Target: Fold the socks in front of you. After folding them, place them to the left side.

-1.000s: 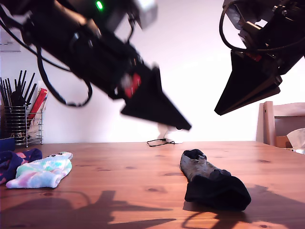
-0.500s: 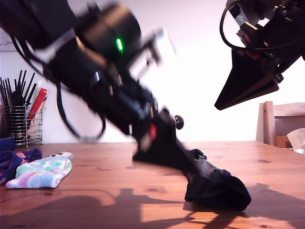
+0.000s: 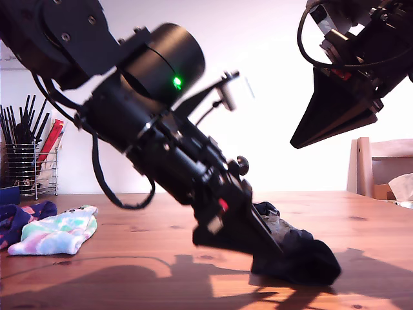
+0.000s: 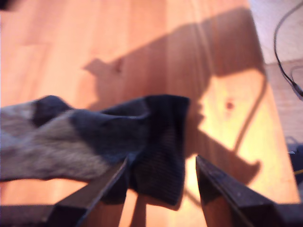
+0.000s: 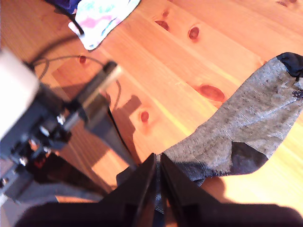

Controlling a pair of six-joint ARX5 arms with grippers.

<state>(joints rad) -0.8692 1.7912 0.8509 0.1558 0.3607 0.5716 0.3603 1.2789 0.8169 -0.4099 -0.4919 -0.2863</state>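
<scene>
Where it lies flat, grey sock [image 5: 246, 127], black cuff.

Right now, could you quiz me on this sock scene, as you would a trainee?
1. True or false: my first gripper has its fingers shut tight on the grey-and-black sock.
2. Which lies toward the exterior view's left on the table? A) the tie-dye sock B) a mug C) a book
3. Fill in: my second gripper hangs ___ the table, holding nothing.
Key: 1 false, the fingers stand open either side of the cuff; 2 A; 3 above.
</scene>
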